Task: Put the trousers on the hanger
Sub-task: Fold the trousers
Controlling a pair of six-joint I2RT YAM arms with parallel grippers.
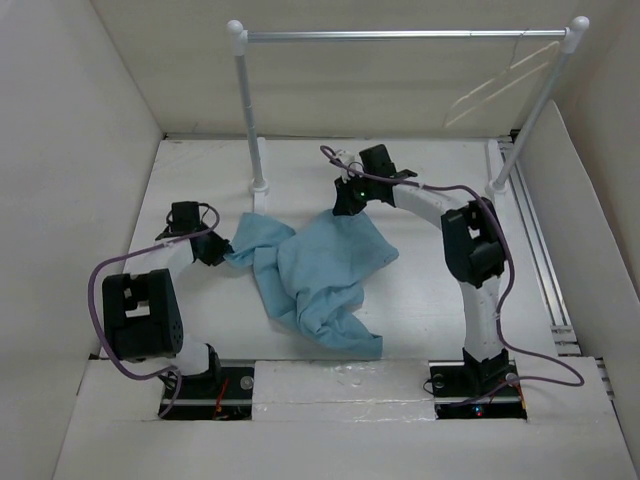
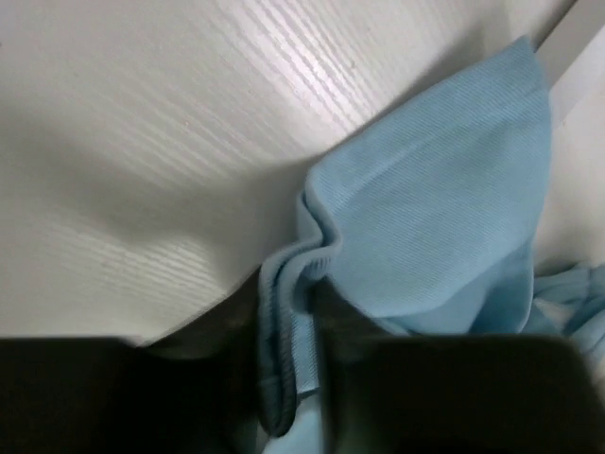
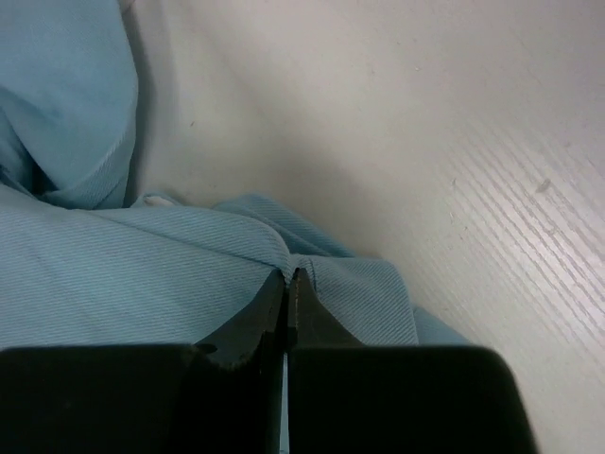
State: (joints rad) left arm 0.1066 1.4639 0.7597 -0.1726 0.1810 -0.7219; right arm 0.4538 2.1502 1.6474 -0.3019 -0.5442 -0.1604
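The light blue trousers (image 1: 325, 275) lie crumpled in the middle of the white table. My left gripper (image 1: 214, 250) is at their left edge. In the left wrist view it (image 2: 288, 317) is shut on a folded, ribbed hem of the trousers (image 2: 444, 218). My right gripper (image 1: 346, 205) is at their far edge. In the right wrist view its jaws (image 3: 291, 276) are pressed together, pinching a small ridge of the trousers (image 3: 142, 274). The thin cream-white hanger (image 1: 496, 98) hangs from the right end of the rail, apart from both grippers.
A silver rail (image 1: 400, 34) on two white posts (image 1: 250, 110) spans the back of the table. White walls enclose the table on three sides. A metal track (image 1: 545, 260) runs along the right edge.
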